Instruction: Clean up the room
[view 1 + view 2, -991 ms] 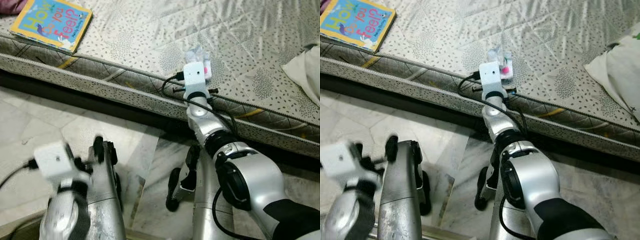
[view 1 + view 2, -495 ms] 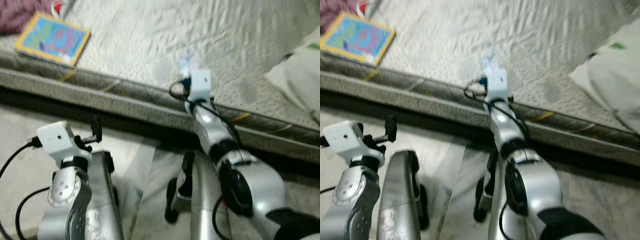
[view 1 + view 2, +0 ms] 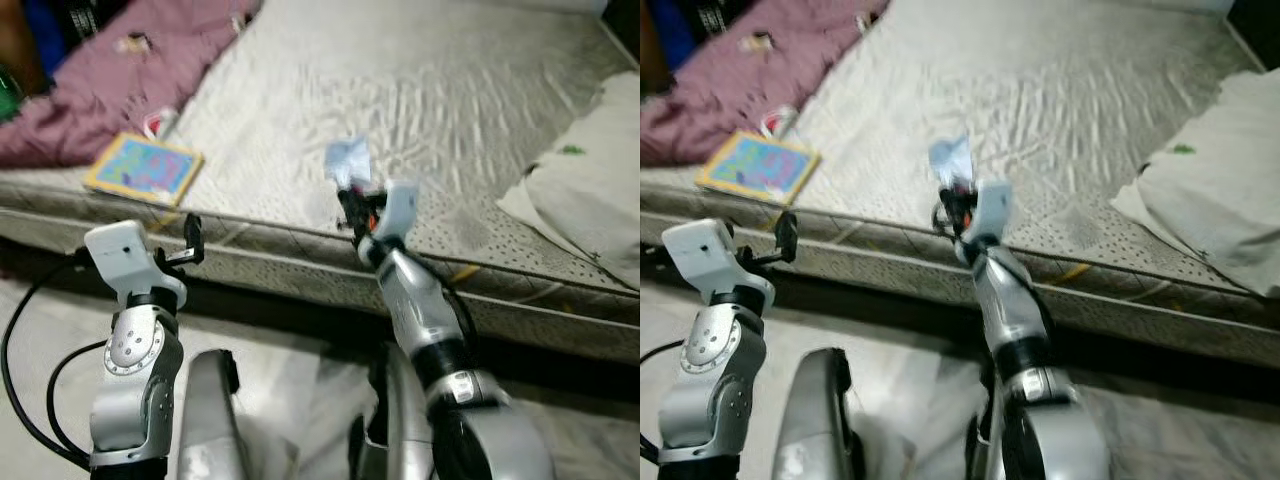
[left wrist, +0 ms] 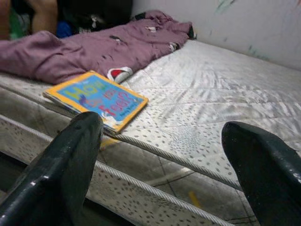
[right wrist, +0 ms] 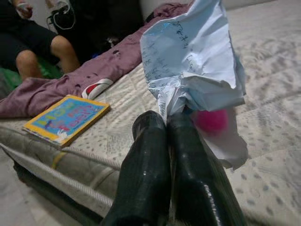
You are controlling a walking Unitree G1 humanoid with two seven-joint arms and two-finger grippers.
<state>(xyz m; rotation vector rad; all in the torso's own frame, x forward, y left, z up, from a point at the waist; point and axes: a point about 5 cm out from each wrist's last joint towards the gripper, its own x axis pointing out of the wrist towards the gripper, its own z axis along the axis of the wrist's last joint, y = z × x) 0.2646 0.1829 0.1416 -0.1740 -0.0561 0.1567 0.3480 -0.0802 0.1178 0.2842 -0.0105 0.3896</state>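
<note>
Right gripper (image 5: 167,141) raised above the near edge of the mattress (image 3: 470,110), fingers pressed together, pinching a crumpled paper (image 5: 190,66) with blue print. Something pink (image 5: 210,120) tucked in the lower folds of the paper, just beside the fingertips; cannot tell what it is. Paper held clear of the sheet, seen from the head as a pale wad (image 3: 348,160) at the tip of the outstretched right arm.

Left gripper (image 4: 160,136) also raised, in front of the mattress side, fingers spread wide, nothing between them. Pointed toward the book (image 4: 96,100) lying flat near the mattress edge; well apart from it, no contact.

Book: yellow border, blue cover, coloured lettering. Just beyond it, a purple cloth (image 3: 120,90) heaped across the far left of the mattress, a small red-and-white patch (image 4: 120,74) at its hem beside the book.

White pillow (image 3: 585,200) on the right side of the mattress, near the edge.

Person's bare knees (image 5: 42,56) beyond the purple cloth, at the far side.

Pale floor (image 3: 40,340) below the mattress. No bins or boxes in sight; head views blurred.
</note>
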